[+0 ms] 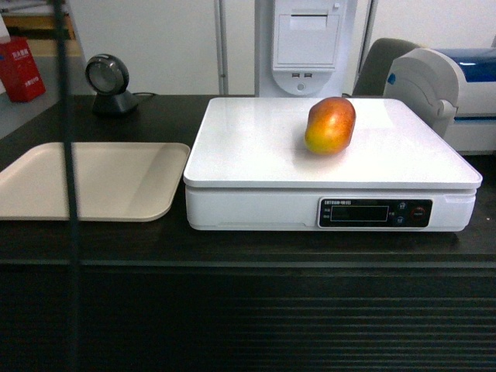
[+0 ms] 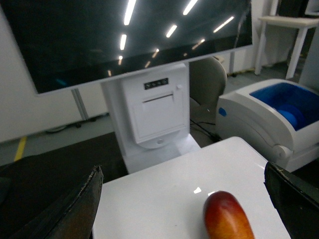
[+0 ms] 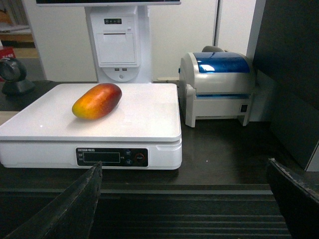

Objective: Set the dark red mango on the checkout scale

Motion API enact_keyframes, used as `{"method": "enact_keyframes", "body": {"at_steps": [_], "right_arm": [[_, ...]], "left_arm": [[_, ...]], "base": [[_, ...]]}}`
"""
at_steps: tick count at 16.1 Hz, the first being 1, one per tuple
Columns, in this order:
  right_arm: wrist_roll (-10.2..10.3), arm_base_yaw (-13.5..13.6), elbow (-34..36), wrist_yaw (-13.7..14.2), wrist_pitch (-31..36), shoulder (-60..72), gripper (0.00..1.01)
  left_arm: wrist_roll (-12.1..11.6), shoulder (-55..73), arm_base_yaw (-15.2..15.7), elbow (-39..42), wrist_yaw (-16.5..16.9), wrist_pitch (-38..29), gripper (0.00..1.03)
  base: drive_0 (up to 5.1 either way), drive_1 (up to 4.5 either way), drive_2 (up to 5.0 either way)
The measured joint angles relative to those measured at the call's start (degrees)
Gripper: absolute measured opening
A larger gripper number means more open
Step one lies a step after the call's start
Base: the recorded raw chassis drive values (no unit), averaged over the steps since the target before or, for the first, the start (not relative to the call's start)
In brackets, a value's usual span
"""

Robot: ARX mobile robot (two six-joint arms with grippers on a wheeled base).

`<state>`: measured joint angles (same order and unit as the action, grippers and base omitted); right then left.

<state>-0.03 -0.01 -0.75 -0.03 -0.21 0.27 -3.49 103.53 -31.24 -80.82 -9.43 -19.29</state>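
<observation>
Now the dark red mango lies on its side on the flat white top of the scale, toward the back of the platform, red end away from the robot and yellow end toward the scale's front; the scale stands on the black checkout, just beside a beige tray to its left. Only a blurred strip of one arm shows at the left of the head view. The left gripper is drawn back clear of the platform with its fingers spread wide, the fruit lying free beyond them; the right gripper is likewise spread and empty, low in front of the counter's ribbed face. Judged from this, placement is done, and the step in hand is a clean retreat: the left arm should stay clear of the scale, so that no finger nudges the rounded fruit into rolling or presses on the platform. Legible writing is scarce: small white lettering tops the scale's dark display panel but cannot be read, and a red box at far left carries characters too small to make out.
</observation>
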Motion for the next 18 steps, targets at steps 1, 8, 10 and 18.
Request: {"method": "enact_keyframes", "body": {"at_steps": [1, 8, 10, 18], "right_arm": [[0.00, 0.00, 0.00, 0.00, 0.02, 0.00, 0.98], [0.00, 0.00, 0.00, 0.02, 0.00, 0.00, 0.98], [0.00, 0.00, 0.00, 0.00, 0.02, 0.00, 0.98], [0.00, 0.00, 0.00, 0.02, 0.00, 0.00, 0.98]], "left_arm": [[-0.85, -4.74, 1.05, 5.38, 0.02, -2.67, 0.98], [2.23, -46.05, 19.39, 50.53, -3.67, -7.26, 0.58], [3.10, -54.66, 22.88, 58.90, -0.13, -9.46, 0.36], [3.28, -65.00, 29.11, 70.97, 8.17, -9.64, 0.02]], "base": [[0.0, 0.00, 0.0], [0.0, 0.00, 0.0], [0.0, 0.00, 0.0], [0.0, 0.00, 0.0]]}}
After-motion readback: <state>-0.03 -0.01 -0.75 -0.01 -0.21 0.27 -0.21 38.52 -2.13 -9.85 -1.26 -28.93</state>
